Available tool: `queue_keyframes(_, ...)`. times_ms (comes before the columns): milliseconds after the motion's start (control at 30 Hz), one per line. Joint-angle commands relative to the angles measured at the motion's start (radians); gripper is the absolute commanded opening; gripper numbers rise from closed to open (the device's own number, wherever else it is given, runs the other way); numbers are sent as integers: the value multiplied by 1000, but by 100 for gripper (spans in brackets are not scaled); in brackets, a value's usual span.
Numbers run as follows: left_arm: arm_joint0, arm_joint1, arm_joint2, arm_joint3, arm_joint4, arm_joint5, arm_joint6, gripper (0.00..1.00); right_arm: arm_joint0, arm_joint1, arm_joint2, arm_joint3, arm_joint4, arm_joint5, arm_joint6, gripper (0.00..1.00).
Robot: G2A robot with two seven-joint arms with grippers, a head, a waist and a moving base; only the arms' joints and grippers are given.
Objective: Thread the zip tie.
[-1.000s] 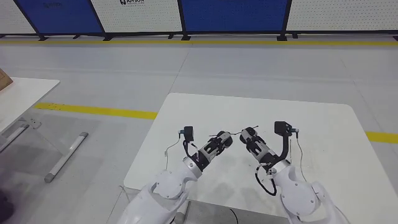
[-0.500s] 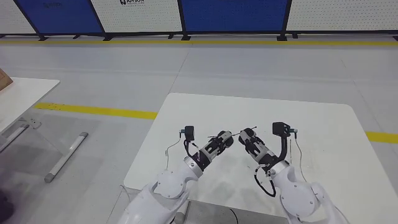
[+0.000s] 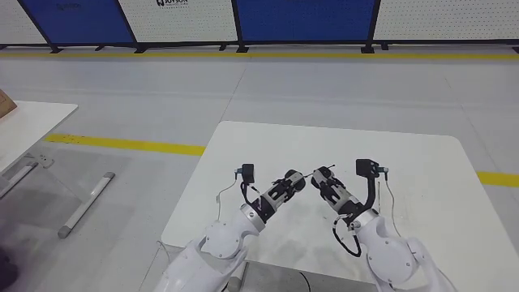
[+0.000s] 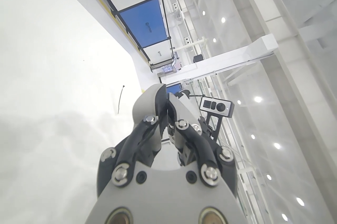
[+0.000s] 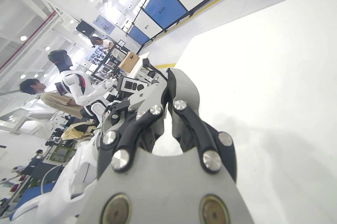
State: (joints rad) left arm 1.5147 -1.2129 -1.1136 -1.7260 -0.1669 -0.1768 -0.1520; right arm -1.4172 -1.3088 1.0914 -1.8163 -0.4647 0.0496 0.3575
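Down at my fingertips, both pincers sit low over the white table, tips nearly meeting. My right pincer is clamped on the zip tie. The black band pokes out from between the pads and ends in its little square head, which hangs in the air with nothing through it. My left pincer is squeezed closed too, pads together, and I can't make out whether anything is pinched in there. Just beside it, against the tabletop, there's a thin black strip with a knob at one end. It looks like tie material, but I can't tell whether it lies flat, is lifted, or belongs to the same tie. So by my reckoning we're partway: tie picked up and head presented, but no loop formed and no tail in the slot. What's left is lining a tail end up with that head and pushing it through. Further out comes grey floor with a yellow line, then blue and white panels at the back.
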Motion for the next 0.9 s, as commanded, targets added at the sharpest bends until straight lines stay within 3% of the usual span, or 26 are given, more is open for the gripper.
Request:
queue_keyframes(0, 0, 0, -1, 0, -1, -1, -2, 0, 2, 0, 0, 1, 2, 0, 5, 0)
queue_keyframes(433, 0, -1, 0, -2, 15, -8, 5, 0, 9, 1, 7, 4, 48, 11, 53, 0)
queue_keyframes(467, 0, -1, 0, 0, 17, -6, 8, 0, 9, 1, 7, 3, 52, 10, 58, 27)
queue_keyframes(500, -2, -1, 0, 3, 17, -3, 12, 0, 10, 2, 9, 3, 55, 8, 61, 45)
queue_keyframes(600, -7, -3, 4, 10, 16, -1, 15, 0, 7, 2, 11, 3, 58, 4, 54, 82)
queue_keyframes(733, -10, -4, 7, 14, 16, -1, 18, 0, 2, 3, 16, 0, 67, -10, 36, 80)
queue_keyframes(867, -10, -4, 8, 16, 18, -1, 18, 0, -6, 3, 20, -5, 67, -18, 17, 57)
